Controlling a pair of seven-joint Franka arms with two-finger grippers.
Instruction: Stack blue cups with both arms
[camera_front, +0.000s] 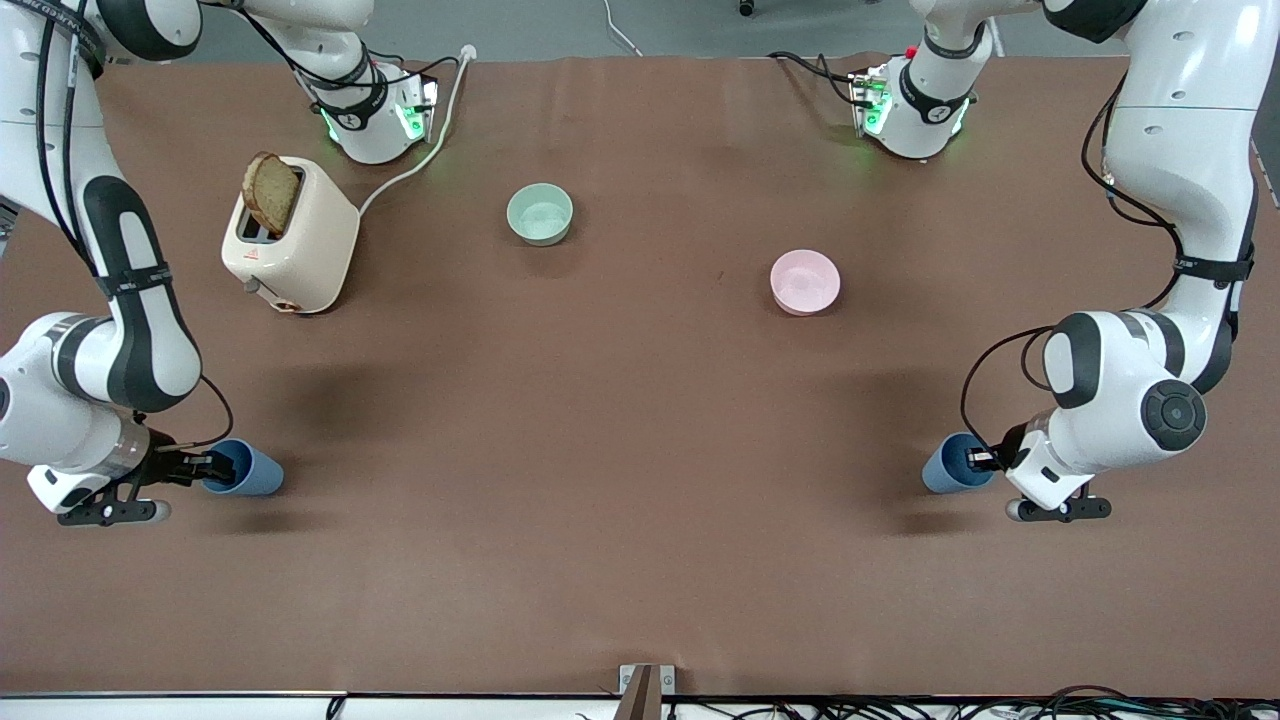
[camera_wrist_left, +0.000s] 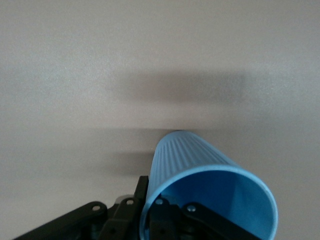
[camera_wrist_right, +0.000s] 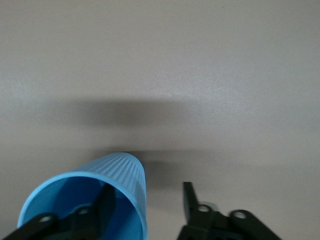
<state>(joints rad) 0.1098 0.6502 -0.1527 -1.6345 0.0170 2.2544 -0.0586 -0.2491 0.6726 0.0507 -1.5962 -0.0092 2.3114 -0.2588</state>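
Two blue cups stand upright, each with its mouth toward a gripper. One blue cup (camera_front: 250, 470) is at the right arm's end of the table. My right gripper (camera_front: 205, 468) is open astride its rim. In the right wrist view one finger is inside the cup (camera_wrist_right: 100, 175), and the other finger (camera_wrist_right: 189, 200) stands clear of its wall. The other blue cup (camera_front: 950, 463) is at the left arm's end. My left gripper (camera_front: 980, 460) is shut on its rim. In the left wrist view the cup's (camera_wrist_left: 200, 160) wall is pinched between an outer finger (camera_wrist_left: 142, 187) and an inner one.
A cream toaster (camera_front: 300, 250) with a slice of bread (camera_front: 270, 192) stands near the right arm's base, its white cable (camera_front: 420, 160) running toward the base. A pale green bowl (camera_front: 540, 213) and a pink bowl (camera_front: 805, 281) sit farther from the front camera than the cups.
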